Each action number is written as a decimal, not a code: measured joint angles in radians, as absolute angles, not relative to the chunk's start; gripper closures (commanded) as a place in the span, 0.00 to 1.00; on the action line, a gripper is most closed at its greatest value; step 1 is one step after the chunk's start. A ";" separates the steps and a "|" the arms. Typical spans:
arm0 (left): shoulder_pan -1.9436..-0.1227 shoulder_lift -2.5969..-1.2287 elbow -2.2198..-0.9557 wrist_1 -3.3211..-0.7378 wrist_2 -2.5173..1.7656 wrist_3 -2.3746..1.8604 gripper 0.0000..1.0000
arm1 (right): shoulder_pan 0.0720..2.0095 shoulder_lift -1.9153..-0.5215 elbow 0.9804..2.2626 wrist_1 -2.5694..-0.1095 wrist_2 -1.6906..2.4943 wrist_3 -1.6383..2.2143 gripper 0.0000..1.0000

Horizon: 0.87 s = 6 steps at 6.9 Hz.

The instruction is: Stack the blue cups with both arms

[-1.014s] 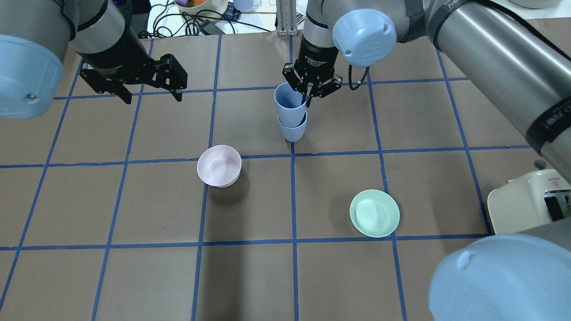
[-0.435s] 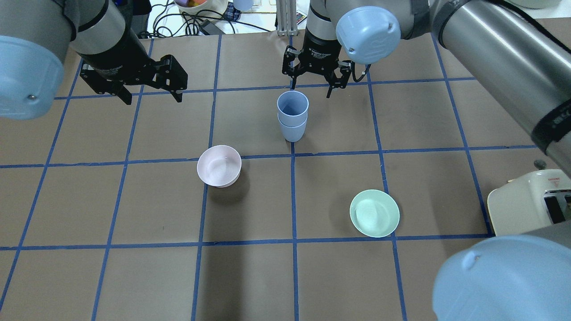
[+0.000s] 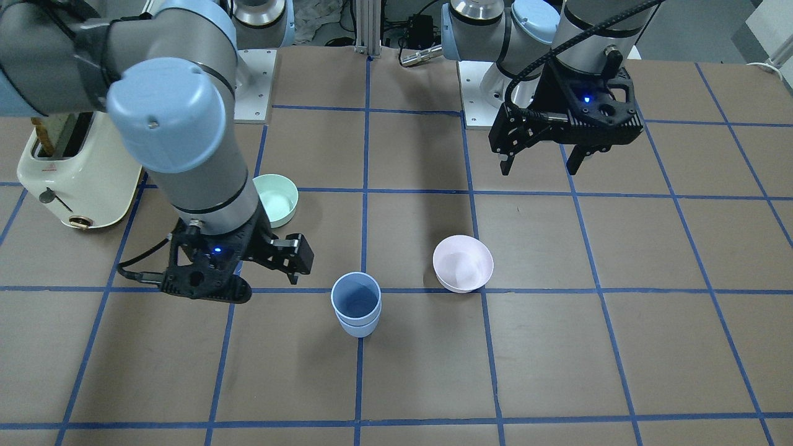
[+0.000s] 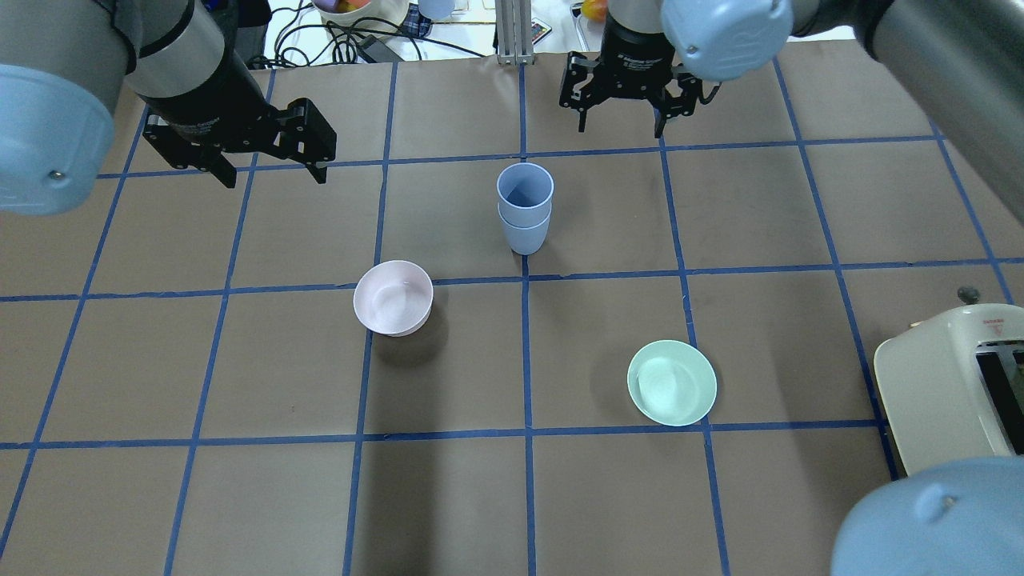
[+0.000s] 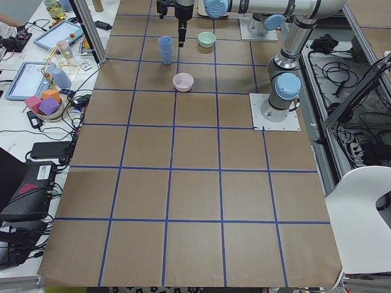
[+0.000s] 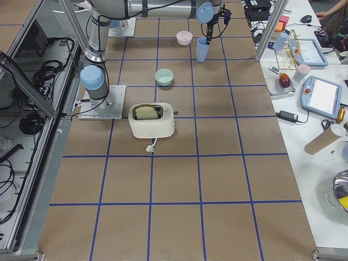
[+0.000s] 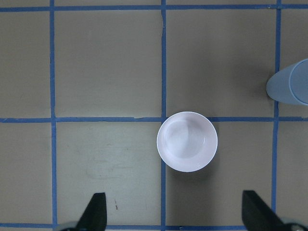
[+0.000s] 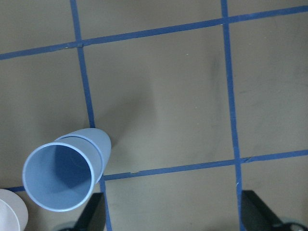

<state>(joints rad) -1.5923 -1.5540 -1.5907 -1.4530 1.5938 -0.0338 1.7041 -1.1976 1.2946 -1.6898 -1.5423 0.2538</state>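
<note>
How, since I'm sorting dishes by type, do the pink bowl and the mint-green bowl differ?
Colour: the pink bowl is pale pink, the mint-green bowl pale green. Shape: from overhead the pink bowl looks deeper and narrower, the mint-green bowl wider and shallower. Place: the pink bowl is on the robot's left half, overlapping a blue tape line; the mint-green bowl is on its right half. Both stand upright and empty.

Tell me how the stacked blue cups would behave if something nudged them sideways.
The cups would probably tip rather than slide: the stack stands tall on a narrow base. They look like thin plastic, so likely light. The top cup sits only partly nested, so it might lift off alone.
</note>
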 measured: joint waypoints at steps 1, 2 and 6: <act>-1.592 -1.554 -1.591 -1.454 1.594 -0.034 0.00 | 1.659 -1.225 1.298 -1.646 -1.546 0.182 0.00; -1.592 -1.554 -1.590 -1.457 1.594 -0.034 0.00 | 1.617 -1.258 1.302 -1.588 -1.551 0.124 0.00; -1.591 -1.554 -1.589 -1.459 1.594 -0.034 0.00 | 1.518 -1.404 1.347 -1.426 -1.556 0.023 0.00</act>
<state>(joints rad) -1.5912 -1.5539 -1.5892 -1.4588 1.5938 -0.0337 1.5179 -1.4039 1.3468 -1.4256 -1.5562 0.0228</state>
